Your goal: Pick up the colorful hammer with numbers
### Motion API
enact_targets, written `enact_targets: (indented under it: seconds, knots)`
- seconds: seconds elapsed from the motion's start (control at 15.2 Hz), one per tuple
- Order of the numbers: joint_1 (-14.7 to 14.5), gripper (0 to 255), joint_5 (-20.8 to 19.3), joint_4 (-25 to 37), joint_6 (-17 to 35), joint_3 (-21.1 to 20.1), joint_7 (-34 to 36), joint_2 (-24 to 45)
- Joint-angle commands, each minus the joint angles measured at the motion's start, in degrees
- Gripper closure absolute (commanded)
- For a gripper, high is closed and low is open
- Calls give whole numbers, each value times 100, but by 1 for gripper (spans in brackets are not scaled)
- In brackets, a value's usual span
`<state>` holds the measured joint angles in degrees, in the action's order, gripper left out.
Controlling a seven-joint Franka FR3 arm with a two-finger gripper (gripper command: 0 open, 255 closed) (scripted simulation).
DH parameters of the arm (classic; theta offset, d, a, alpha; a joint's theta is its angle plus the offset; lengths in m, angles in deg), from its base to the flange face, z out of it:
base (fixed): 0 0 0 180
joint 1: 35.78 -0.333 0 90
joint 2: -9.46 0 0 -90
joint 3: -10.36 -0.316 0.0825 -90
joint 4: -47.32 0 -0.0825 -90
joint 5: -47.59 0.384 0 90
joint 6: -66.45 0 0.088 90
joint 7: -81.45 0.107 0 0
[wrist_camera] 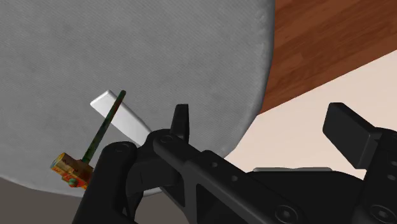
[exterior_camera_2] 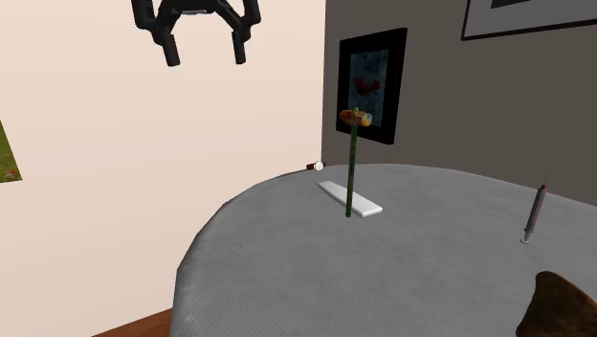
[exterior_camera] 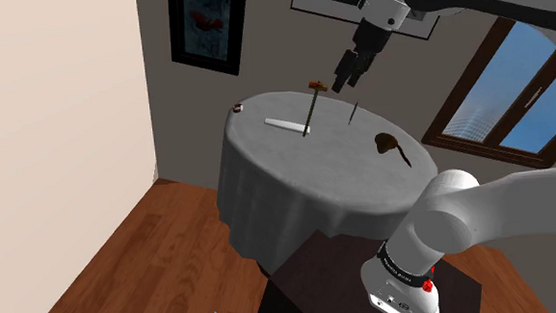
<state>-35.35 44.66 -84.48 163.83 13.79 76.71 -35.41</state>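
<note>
Our gripper [exterior_camera_2: 206, 56] hangs wide open and empty above the cloth-covered round table [exterior_camera: 297, 193], apart from the one colourful hammer [exterior_camera: 311, 109]. The hammer stands upright, head up, on the far side, its foot at the single white flat strip [exterior_camera: 282, 124]. Around it we count one slim grey stick [exterior_camera: 353, 113] upright to the shoulder view's right, one brown lump [exterior_camera: 389, 144] nearer, and one small object [exterior_camera: 236, 108] at the far left edge.

Round grey-clothed table [exterior_camera: 297, 193]; wood floor [exterior_camera: 127, 273]; window [exterior_camera: 514, 83]; framed picture [exterior_camera: 206, 29]; beige wall [exterior_camera: 61, 93].
</note>
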Motion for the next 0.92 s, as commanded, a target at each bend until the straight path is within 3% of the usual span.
enact_targets:
  seconds: [0.0, 0.46, 0.86]
  knots:
    - [0, 0, 0, 0, 0, 0, 0, 0]
    - [-16, 0, -286, 669, 214, 913, -1307, 1168]
    - [-87, 0, -253, 1564, 303, 1629, -2457, 2411]
